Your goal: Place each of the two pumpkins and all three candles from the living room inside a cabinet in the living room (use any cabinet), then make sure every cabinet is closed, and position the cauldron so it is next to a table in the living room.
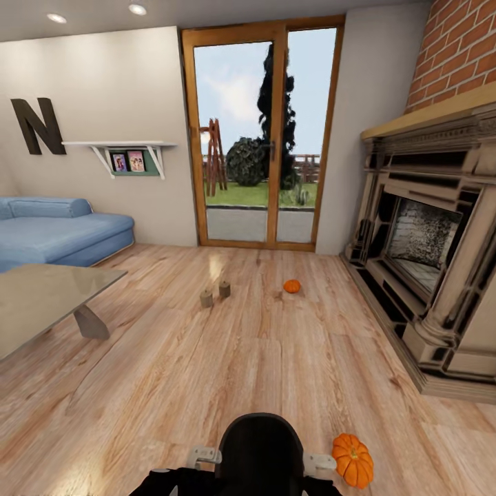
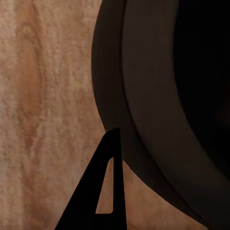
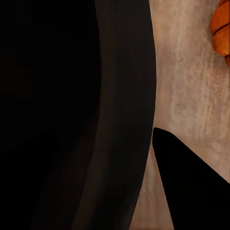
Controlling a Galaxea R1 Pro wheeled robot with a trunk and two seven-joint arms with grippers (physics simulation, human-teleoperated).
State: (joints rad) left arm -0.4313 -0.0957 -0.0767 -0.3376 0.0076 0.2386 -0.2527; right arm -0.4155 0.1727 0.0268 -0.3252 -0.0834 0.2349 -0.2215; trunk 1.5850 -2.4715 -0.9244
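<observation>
Two beige candles (image 1: 206,298) (image 1: 224,289) stand side by side on the plank floor mid-room. One orange pumpkin (image 1: 292,286) lies to their right. The second pumpkin (image 1: 353,460) sits close by my base on the right, and its edge (image 3: 221,28) appears in the right wrist view. The glossy grey table (image 1: 41,296) stands at the left. My left gripper (image 2: 122,153) and right gripper (image 3: 149,153) hold the dark rounded cauldron between them. One black finger (image 2: 91,206) (image 3: 191,191) of each is seen, the other lost in the dark. The cabinet and a third candle are out of view.
A stone fireplace (image 1: 427,248) under a brick chimney (image 1: 458,48) lines the right wall. The blue sofa (image 1: 55,234) is at the far left, and a glass door (image 1: 265,138) is straight ahead. Open floor lies between me and the candles.
</observation>
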